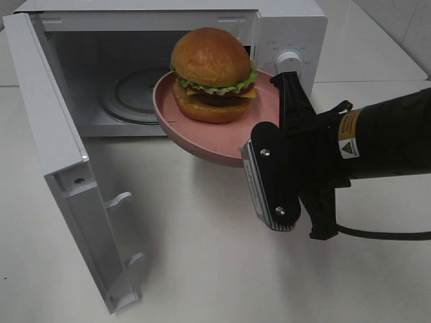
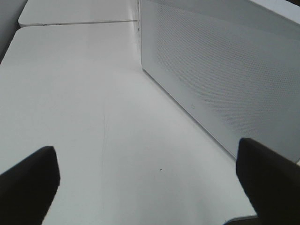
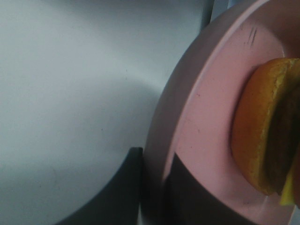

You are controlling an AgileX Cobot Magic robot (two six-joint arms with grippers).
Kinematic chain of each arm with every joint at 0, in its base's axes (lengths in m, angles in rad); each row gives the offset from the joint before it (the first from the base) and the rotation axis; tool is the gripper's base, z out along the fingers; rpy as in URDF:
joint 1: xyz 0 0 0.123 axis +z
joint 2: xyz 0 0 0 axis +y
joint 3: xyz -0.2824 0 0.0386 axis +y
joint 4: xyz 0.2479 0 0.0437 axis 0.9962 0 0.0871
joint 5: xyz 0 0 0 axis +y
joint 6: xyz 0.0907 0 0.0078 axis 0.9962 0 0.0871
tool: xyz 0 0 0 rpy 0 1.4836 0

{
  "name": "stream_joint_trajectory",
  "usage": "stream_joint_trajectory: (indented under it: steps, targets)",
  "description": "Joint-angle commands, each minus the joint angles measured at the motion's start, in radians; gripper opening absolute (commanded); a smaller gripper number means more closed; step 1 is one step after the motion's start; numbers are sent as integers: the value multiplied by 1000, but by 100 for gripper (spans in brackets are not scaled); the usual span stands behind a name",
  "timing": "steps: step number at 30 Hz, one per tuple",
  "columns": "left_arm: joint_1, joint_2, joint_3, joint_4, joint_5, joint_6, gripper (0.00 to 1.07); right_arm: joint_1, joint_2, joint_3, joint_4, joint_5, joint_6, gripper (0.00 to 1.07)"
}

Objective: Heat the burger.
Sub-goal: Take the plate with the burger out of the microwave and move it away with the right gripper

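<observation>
- Exterior high: right gripper [image 1: 286, 84] pinches the near rim of the plate [image 1: 229, 145], jaws narrow, one finger above the rim and one below. The plate is in the air in front of the open microwave [image 1: 283, 27], its far edge at the mouth of the cavity. The burger [image 1: 212, 74] sits on the plate, slightly toward the microwave side.
- Risk, judged: the grip is on one edge only, so the plate hangs as a cantilever; a jerk or a tilt could slide the tall burger off, or the rim could slip out of the fingers.
- Risk, judged: the plate looks wide against the opening; its edge could catch the frame or the open door [image 1: 64, 175] on the way in. The top bun could brush the cavity roof if carried too high.
- Burger here: glossy golden-brown bun, ruffled green lettuce, yellow cheese corner, dark patty; stack upright and intact.
- Left wrist: left gripper [image 2: 149, 185] spread wide, holding nothing, over bare table [image 2: 84, 103] beside the microwave's open door. Well apart from the plate; no help if it tips.
- Right wrist: dark fingers [image 3: 197, 192] clamp the pink rim. Bottom bun and patty edge show close to the grip, cheese just visible. Lettuce and top bun out of frame.
</observation>
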Motion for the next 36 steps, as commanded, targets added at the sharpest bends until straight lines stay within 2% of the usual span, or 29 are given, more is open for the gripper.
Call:
stream_joint_trajectory:
  steps: [1, 12, 29, 36]
  targets:
    - [1, -21, 4, -1, -8, -7, 97, -9, -78, 16, 1, 2, 6, 0]
    - [1, -21, 4, -1, -8, -7, 97, -9, -232, 83, -6, 125, 6, 0]
    - [1, -21, 4, -1, -8, -7, 97, -9, -418, 93, -62, 403, 29, 0]
    - [1, -21, 4, -1, -8, -7, 97, -9, -453, 93, -138, 501, 179, 0]
